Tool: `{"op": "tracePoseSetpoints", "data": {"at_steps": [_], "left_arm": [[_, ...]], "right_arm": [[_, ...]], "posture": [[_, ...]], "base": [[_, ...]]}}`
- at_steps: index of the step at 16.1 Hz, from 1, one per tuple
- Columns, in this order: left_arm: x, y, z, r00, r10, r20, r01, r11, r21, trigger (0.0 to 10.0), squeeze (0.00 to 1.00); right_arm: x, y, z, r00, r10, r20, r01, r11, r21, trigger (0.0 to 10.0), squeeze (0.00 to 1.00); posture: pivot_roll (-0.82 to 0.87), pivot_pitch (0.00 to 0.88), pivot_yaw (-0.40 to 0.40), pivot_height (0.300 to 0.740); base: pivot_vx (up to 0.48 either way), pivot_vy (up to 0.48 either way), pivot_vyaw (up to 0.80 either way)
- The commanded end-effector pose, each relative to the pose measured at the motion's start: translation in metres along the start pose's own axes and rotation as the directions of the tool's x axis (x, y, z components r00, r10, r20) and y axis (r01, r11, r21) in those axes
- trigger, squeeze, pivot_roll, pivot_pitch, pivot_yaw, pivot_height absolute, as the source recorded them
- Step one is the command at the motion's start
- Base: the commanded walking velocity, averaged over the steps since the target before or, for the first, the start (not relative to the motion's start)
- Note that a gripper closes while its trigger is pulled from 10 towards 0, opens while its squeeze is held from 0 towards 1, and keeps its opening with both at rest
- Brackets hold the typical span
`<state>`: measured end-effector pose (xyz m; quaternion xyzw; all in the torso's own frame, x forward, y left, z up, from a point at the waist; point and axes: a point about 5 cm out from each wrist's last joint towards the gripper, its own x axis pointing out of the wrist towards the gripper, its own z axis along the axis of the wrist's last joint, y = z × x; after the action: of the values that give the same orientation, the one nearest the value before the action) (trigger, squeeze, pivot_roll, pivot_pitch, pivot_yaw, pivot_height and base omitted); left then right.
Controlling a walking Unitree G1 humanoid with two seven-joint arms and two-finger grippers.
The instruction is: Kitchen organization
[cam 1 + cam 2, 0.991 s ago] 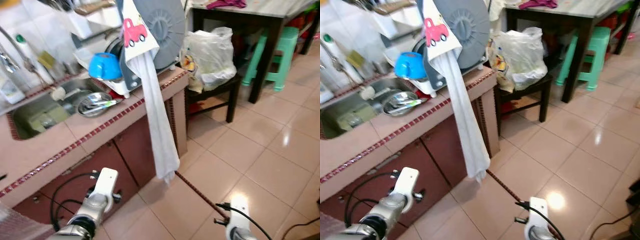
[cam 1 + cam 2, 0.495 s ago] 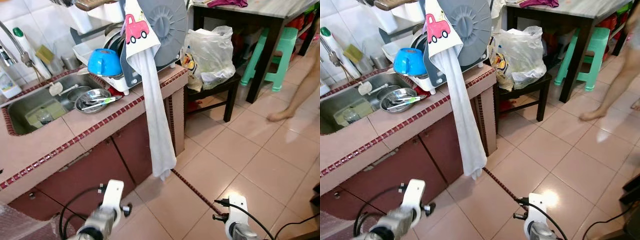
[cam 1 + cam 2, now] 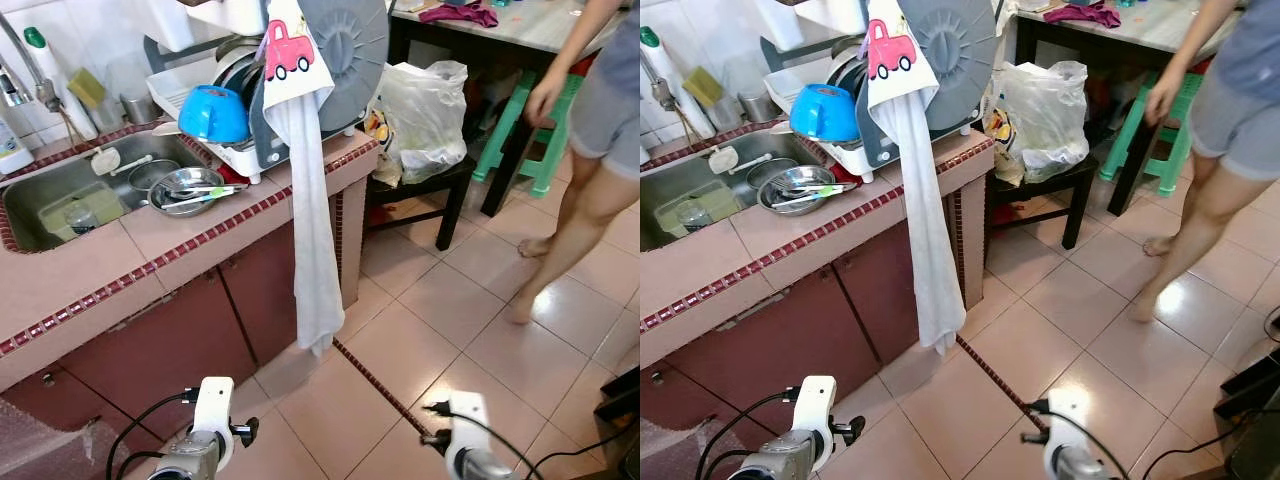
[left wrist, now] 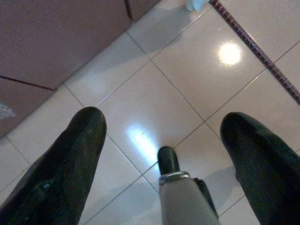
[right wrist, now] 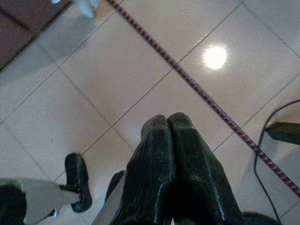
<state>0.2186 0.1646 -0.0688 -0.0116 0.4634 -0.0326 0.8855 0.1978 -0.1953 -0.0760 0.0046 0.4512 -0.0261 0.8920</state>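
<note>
Bright, sharp; lamp glare on floor tiles (image 3: 470, 330)

A barefoot person (image 3: 590, 150) in grey shorts on the tiled floor (image 3: 470, 300), beside a green stool (image 3: 535, 130).

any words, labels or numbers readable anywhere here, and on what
No text can be read.
White towel: a pink car picture, no words.
Plastic bag: colourful print, too blurred to read.
Bottle by the tap: label too small to read.
</note>
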Motion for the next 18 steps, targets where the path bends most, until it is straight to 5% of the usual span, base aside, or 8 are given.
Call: {"op": "tracePoseSetpoints", "data": {"at_steps": [1,8,10,13,18], "left_arm": [[-0.001,0.007,0.001,1.000,0.007,-0.001,-0.007,1.000,0.019,10.0,0.00],[-0.001,0.000,-0.004,0.999,-0.042,-0.015,0.043,0.998,0.038,10.0,0.00],[0.000,-0.003,0.003,0.998,-0.065,0.014,0.067,0.985,-0.162,10.0,0.00],[-0.001,-0.002,-0.008,0.997,-0.070,-0.035,0.067,0.996,-0.065,10.0,0.00],[-0.002,0.005,-0.013,0.998,-0.049,-0.044,0.046,0.997,-0.065,10.0,0.00]], "right_arm": [[0.000,0.006,-0.004,1.000,0.013,-0.012,-0.013,1.000,-0.016,10.0,0.00],[0.000,0.016,-0.010,0.999,0.034,-0.026,-0.035,0.998,-0.051,10.0,0.00],[-0.001,0.009,-0.012,0.999,0.021,-0.036,-0.023,0.998,-0.058,10.0,0.00],[-0.003,0.002,-0.019,0.998,0.009,-0.055,-0.015,0.995,-0.095,10.0,0.00],[-0.003,0.003,-0.018,0.998,0.022,-0.053,-0.027,0.996,-0.084,10.0,0.00]], "posture": [[0.01,0.000,0.091,0.740],[0.00,0.000,0.117,0.740],[-0.01,0.000,0.120,0.740],[0.00,0.000,0.115,0.740],[-0.01,0.000,0.105,0.740]], "base": [[0.000,0.000,0.80],[0.000,0.000,0.80],[0.000,0.000,0.80],[0.000,0.000,0.80],[0.000,0.000,0.32]]}}
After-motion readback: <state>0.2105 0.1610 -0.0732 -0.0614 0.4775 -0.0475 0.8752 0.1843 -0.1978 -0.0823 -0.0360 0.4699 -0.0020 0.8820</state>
